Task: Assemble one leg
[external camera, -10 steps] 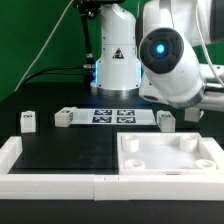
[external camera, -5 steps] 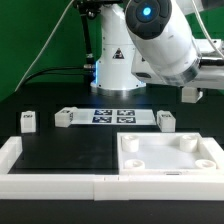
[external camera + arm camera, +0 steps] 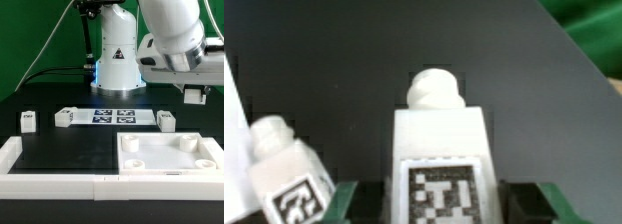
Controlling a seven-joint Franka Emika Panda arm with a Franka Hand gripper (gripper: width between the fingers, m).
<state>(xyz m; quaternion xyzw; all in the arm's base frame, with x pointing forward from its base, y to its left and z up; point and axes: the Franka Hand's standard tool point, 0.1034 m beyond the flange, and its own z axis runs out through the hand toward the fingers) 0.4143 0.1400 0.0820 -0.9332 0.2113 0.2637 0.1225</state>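
My gripper is at the exterior view's right, above the table's back edge, shut on a leg held off the table. In the wrist view this leg stands between my green fingers, tag facing the camera and peg pointing away; thin dark gaps show on both sides of it. A second leg lies close beside it on the black table. Three more legs rest on the table, at the left, left of middle and right.
The large white square tray-like piece with corner sockets lies at the front right. The marker board lies at the back middle before the robot base. A white frame runs along the front and left.
The arm has swung up. The held leg has risen from just above the table to higher up.
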